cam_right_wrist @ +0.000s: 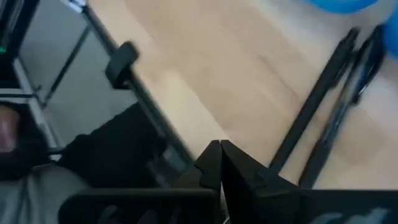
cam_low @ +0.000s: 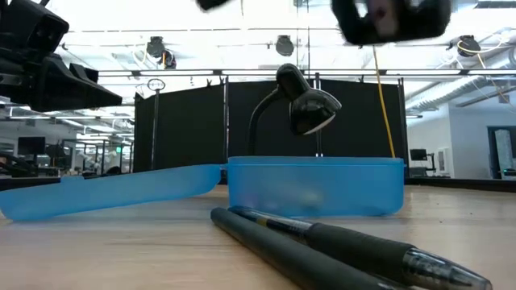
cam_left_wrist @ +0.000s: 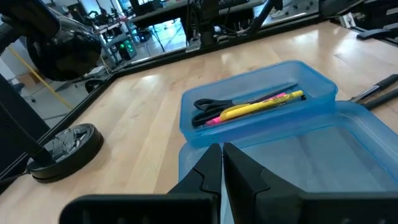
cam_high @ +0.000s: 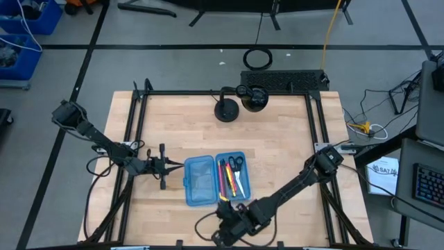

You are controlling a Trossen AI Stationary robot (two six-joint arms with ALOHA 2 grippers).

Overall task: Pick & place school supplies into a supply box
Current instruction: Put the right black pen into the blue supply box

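— While the right gripper (cam_high: 223, 210) hangs pinched shut and empty at the near edge, what lies by it?
— Two black pens (cam_low: 322, 246), outside the open blue supply box (cam_high: 214, 178).
— Beyond?
— Scissors (cam_high: 236, 164) and coloured pens inside; left gripper (cam_high: 175, 165), closed, beside its lid; a desk lamp (cam_high: 239, 101) farthest.

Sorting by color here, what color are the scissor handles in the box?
Black; the scissors show best in the left wrist view.
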